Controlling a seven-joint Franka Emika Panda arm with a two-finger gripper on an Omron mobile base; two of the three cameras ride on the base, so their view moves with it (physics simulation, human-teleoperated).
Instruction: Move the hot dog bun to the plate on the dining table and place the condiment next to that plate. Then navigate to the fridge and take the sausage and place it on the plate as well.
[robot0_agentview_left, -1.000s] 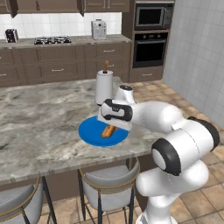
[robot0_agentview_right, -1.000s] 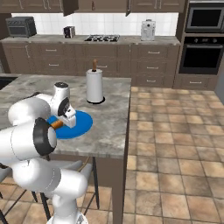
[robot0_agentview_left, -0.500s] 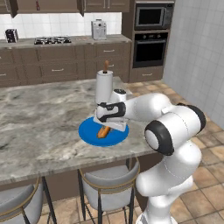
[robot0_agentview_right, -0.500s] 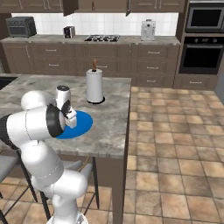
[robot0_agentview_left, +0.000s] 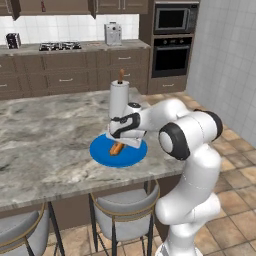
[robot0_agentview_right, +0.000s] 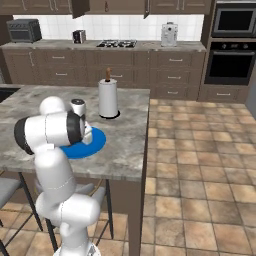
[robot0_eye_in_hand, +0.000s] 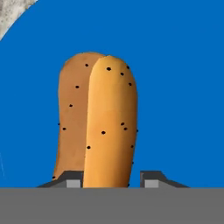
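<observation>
Kitchen backdrop, as I see it from the remote station.
A paper towel roll (robot0_agentview_left: 119, 99) stands upright; behind it, a wall oven (robot0_agentview_left: 171, 54), stovetop (robot0_agentview_right: 117, 43) and toaster (robot0_agentview_right: 24, 30).

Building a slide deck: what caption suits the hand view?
Hot dog bun held over the blue plate, seen between the gripper fingertips.

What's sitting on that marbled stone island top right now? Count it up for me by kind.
Round flat bright blue plate: 1
Small orange-tan speckled bun, held by the gripper over that plate: 1
White paper towel roll on an upright holder: 1
Total: 3
</observation>
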